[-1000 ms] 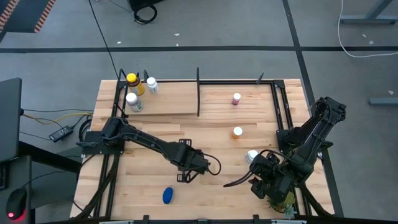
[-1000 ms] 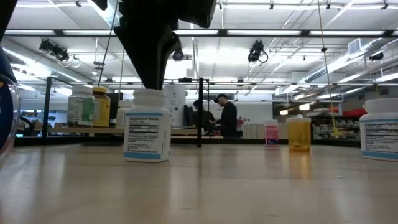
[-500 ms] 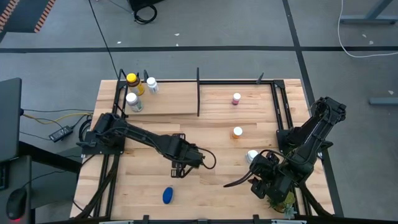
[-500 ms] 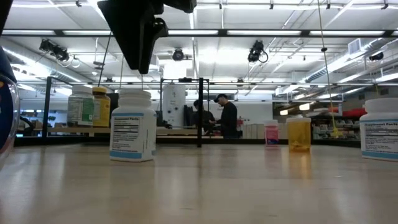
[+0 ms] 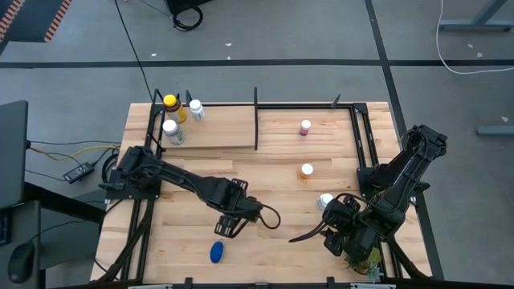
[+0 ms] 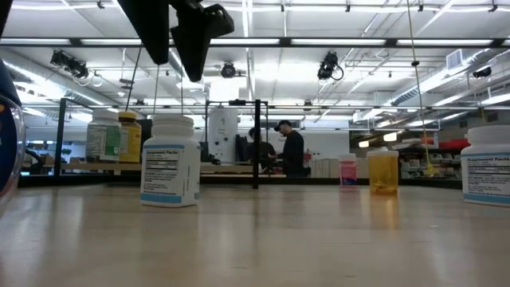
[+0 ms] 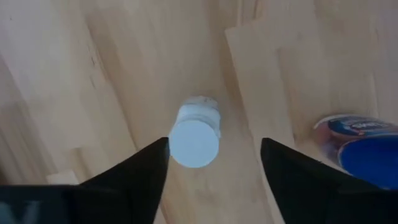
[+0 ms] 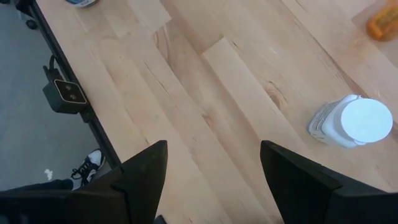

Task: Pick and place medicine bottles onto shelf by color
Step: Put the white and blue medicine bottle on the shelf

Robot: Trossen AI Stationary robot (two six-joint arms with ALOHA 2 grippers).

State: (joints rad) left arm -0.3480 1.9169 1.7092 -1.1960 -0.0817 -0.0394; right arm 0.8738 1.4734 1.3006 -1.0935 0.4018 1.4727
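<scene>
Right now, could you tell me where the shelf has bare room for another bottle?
The light-wood shelf is bare between the black upright divider and the three bottles crowded in its left corner: amber yellow-capped, two white. Right of the divider stands only the pink-capped bottle.

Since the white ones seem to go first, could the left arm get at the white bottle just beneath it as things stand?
Probably yes. The left gripper hangs above the white bottle with its fingers open to either side of the cap, and bare table surrounds it. The blue bottle lies clear to one side.
</scene>
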